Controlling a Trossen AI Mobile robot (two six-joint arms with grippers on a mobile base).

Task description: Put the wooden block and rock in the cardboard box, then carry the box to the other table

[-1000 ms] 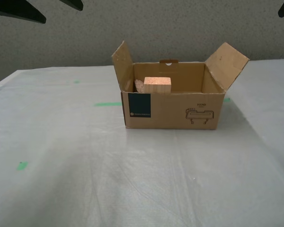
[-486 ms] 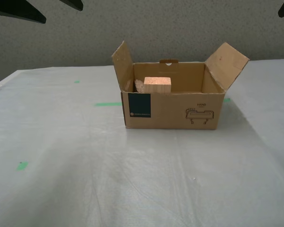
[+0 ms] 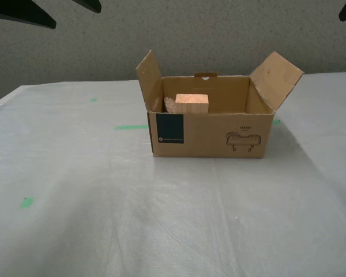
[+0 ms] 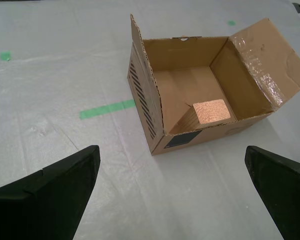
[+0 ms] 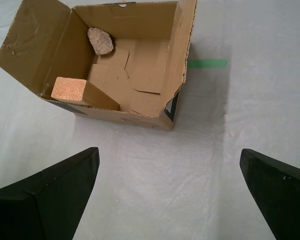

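The cardboard box (image 3: 210, 134) stands with its flaps up on the other table (image 3: 75, 190), whose white sheet is wrinkled. Inside, the wooden block (image 3: 191, 103) leans against the front wall, one end up by the rim. The rock (image 5: 100, 40) lies on the box floor in a back corner, and only its edge (image 3: 169, 104) shows in the exterior view. My first gripper (image 5: 169, 151) hangs open above the sheet, short of the box (image 5: 115, 75), with the block (image 5: 70, 90) in its view. My second gripper (image 4: 172, 150) is also open, holding nothing, near the box (image 4: 190, 85) and block (image 4: 210, 112).
Green tape marks (image 3: 131, 127) lie on the sheet beside the box, and a smaller one (image 3: 26, 202) is toward the exterior view's left. A speckled grey wall (image 3: 219, 34) rises behind the table. Dark arm parts (image 3: 23, 14) show at the exterior view's top corners.
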